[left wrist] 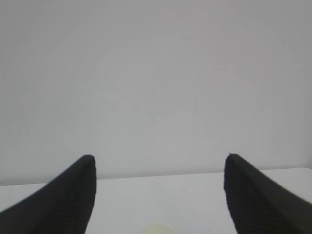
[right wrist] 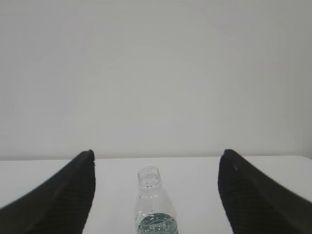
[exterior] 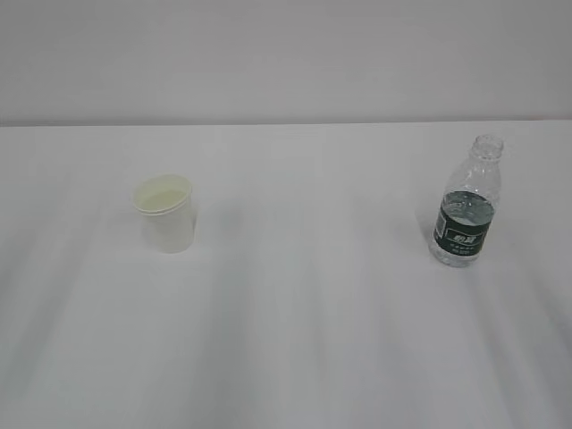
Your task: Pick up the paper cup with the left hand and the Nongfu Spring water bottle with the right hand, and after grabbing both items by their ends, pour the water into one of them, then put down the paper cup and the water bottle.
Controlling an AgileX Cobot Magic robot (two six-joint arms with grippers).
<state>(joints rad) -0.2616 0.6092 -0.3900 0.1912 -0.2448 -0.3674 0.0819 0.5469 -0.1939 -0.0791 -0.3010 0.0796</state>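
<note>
The white paper cup (exterior: 165,213) stands upright on the left of the white table (exterior: 304,304). The clear, capless Nongfu Spring water bottle (exterior: 466,204) with its dark green label stands upright on the right, partly filled. Neither arm shows in the exterior view. My left gripper (left wrist: 159,161) is open, and only a sliver of the cup's rim (left wrist: 156,229) shows at the bottom edge between its fingers. My right gripper (right wrist: 156,157) is open too; the bottle (right wrist: 153,207) stands ahead, centred between its black fingers (right wrist: 73,195), apart from them.
A pale wall (exterior: 286,54) rises behind the table's far edge. Bare tabletop lies between the cup and the bottle.
</note>
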